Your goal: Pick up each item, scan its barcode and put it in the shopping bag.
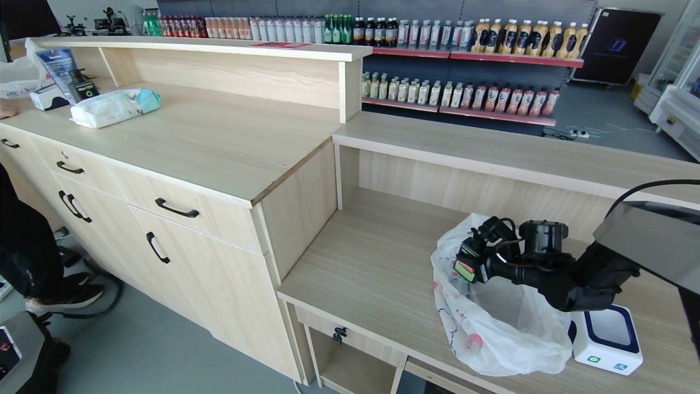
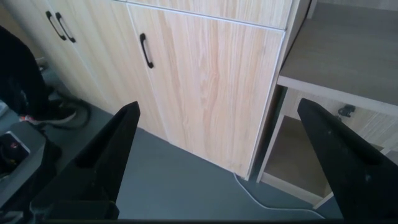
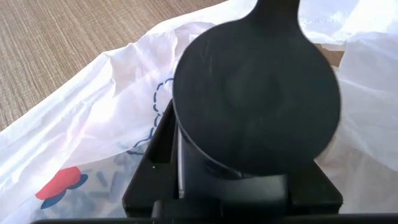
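Bag of thin white plastic lies open on pale wooden counter, white blue-rimmed scanner box just beside it. Right gripper hangs over its mouth, holding something. Left gripper is spread wide and empty near cabinet door.

A dark round shape, too blurred to name, is covering much of the shopping bag. Something dark is held in the right tool's fingers. The bag is hiding one side of the white scanner. The left tool's fingers are running off the picture's edge.
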Motion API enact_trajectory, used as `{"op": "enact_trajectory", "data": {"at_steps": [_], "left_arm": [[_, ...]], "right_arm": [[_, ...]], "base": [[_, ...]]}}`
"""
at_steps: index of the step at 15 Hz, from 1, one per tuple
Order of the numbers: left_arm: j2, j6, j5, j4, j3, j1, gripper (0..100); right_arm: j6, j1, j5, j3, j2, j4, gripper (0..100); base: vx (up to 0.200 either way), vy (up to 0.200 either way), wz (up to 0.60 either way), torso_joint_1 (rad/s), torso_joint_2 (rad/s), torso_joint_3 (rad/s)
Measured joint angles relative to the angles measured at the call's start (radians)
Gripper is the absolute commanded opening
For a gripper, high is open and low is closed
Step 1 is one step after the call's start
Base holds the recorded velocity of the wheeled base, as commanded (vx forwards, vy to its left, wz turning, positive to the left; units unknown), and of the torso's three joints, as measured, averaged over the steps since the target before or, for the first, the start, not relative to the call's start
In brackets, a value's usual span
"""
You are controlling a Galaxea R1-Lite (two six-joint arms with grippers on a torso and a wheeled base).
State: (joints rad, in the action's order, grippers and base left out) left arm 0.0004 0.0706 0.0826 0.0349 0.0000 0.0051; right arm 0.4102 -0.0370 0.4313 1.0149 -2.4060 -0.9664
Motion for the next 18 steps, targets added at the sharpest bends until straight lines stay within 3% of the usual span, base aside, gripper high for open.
{"op": "enact_trajectory", "data": {"at_steps": [2, 3, 11, 18], "left_arm": [[0.0, 0.0, 0.0, 0.0, 0.0, -0.001, 100], [0.0, 0.0, 0.0, 0.0, 0.0, -0.001, 100], [0.0, 0.0, 0.0, 0.0, 0.0, 0.0, 100], [0.0, 0.0, 0.0, 0.0, 0.0, 0.0, 100]], "right_arm": [[0.0, 0.001, 0.0, -0.001, -0.004, 0.0, 0], [0.001, 0.001, -0.001, -0.002, -0.005, 0.0, 100], [-0.007, 0.015, -0.001, -0.009, 0.019, 0.02, 100], [-0.001, 0.01, -0.003, -0.058, 0.306, 0.206, 100]], "base": [[0.0, 0.0, 0.0, 0.0, 0.0, 0.0], [0.0, 0.0, 0.0, 0.0, 0.0, 0.0], [0.0, 0.0, 0.0, 0.0, 0.0, 0.0], [0.0, 0.0, 0.0, 0.0, 0.0, 0.0]]}}
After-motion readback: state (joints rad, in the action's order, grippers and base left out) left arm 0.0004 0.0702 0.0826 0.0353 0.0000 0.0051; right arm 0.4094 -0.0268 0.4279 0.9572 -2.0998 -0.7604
